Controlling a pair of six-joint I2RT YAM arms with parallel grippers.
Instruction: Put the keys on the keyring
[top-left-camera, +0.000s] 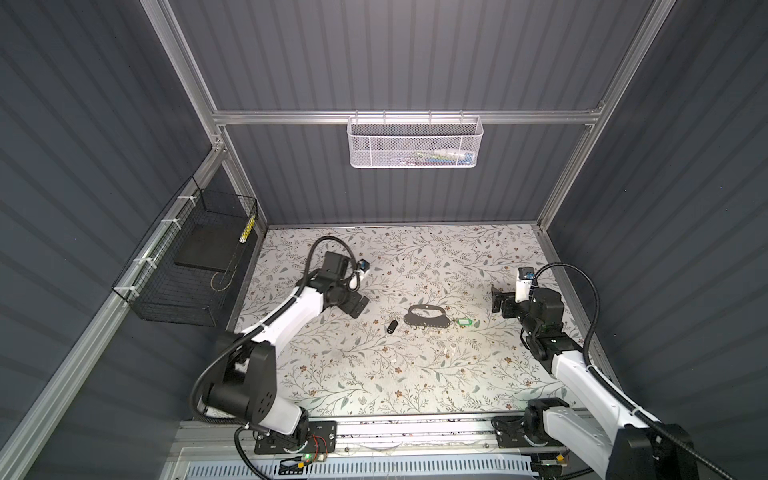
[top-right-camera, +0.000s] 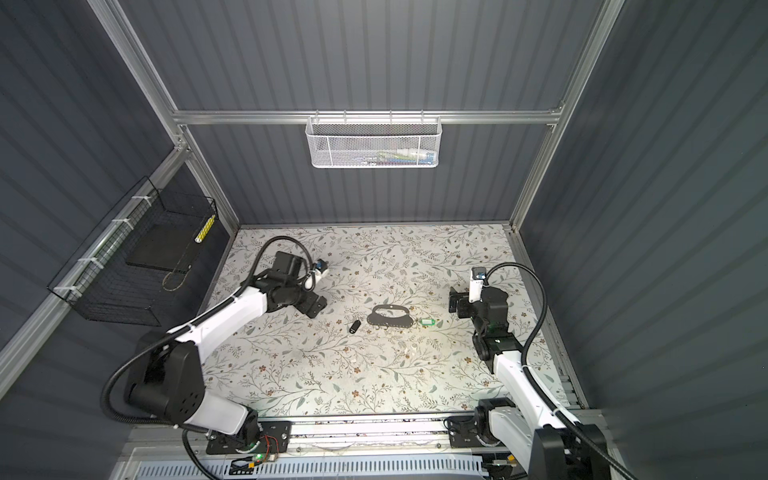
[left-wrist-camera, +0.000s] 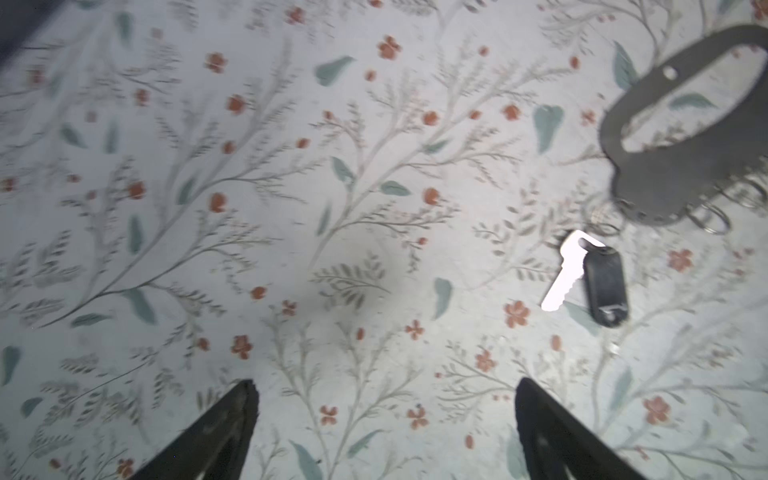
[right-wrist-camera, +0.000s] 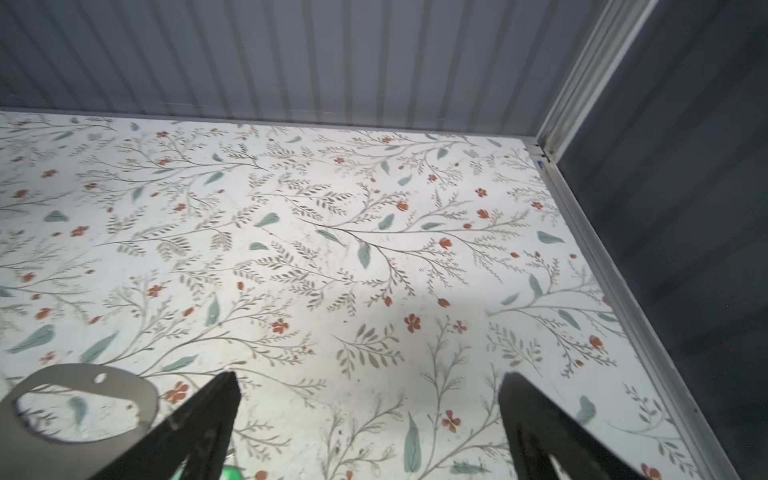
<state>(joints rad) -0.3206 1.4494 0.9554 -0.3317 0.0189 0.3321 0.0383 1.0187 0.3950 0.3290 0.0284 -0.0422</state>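
Observation:
The dark-grey keyring (top-left-camera: 428, 319) (top-right-camera: 390, 319) lies flat on the floral table in both top views, its metal clips along the near edge. A silver key with a black fob (top-left-camera: 391, 326) (left-wrist-camera: 604, 286) rests just off its left end. The green tag (top-left-camera: 462, 321) (top-right-camera: 426, 321) lies at its right end. Whether either is linked to a clip I cannot tell. My left gripper (top-left-camera: 356, 306) (left-wrist-camera: 384, 386) hovers open left of the key, holding nothing. My right gripper (top-left-camera: 496, 299) (right-wrist-camera: 370, 382) stands open and empty right of the tag (right-wrist-camera: 230, 473), with the keyring (right-wrist-camera: 137, 395) well to its left, beyond the tag.
A white mesh basket (top-left-camera: 415, 141) hangs on the back rail. A black wire basket (top-left-camera: 187, 266) is fixed to the left wall. An aluminium frame rail (right-wrist-camera: 602, 270) borders the table on the right, close to my right arm.

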